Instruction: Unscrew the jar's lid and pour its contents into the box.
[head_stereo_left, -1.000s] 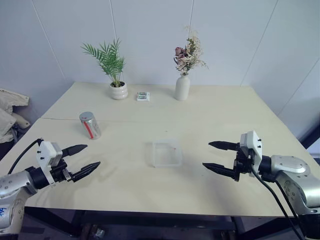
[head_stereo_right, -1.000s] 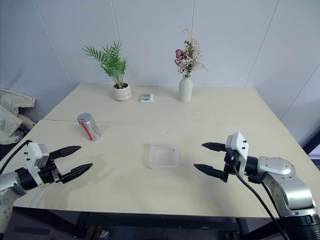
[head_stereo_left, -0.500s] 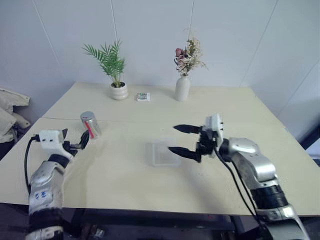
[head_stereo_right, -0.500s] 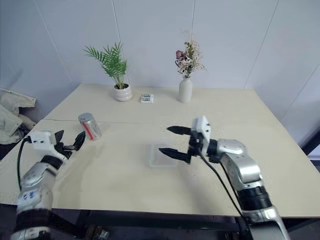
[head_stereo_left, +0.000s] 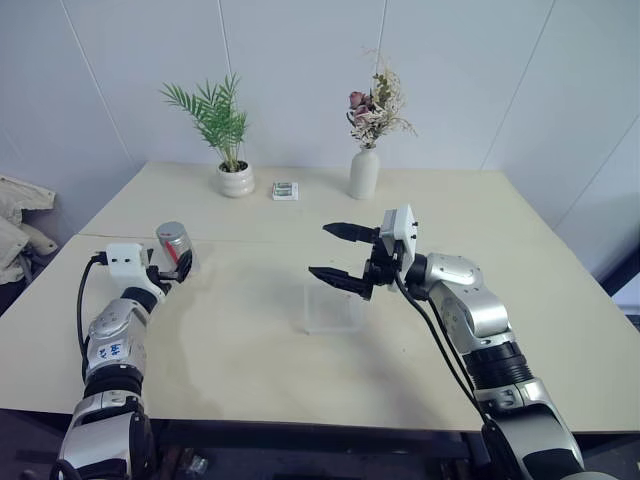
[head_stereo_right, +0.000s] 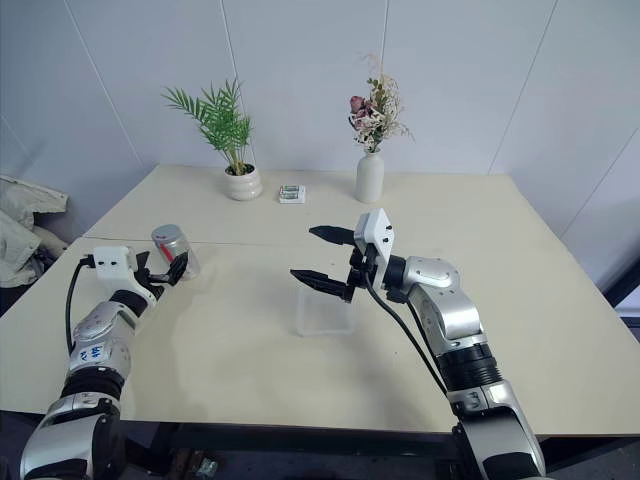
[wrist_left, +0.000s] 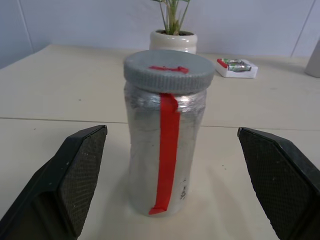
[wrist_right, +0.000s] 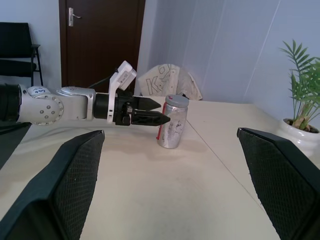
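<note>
While the jar (head_stereo_left: 174, 247) is standing upright near the left edge of the table (head_stereo_left: 420, 340), its grey lid (wrist_left: 168, 70) screwed on, the left gripper (head_stereo_left: 172, 274) is framing it with fingers spread wide, one on each side and not touching, apparently lining up a hold on the body. The right gripper (head_stereo_left: 335, 253) is hanging released above the clear box (head_stereo_left: 331, 308) at mid-table, pointing toward the jar, probably waiting to twist the lid. The contents cannot be seen.

Left end effector (head_stereo_right: 168, 272) at jar (head_stereo_right: 172, 246)
</note>
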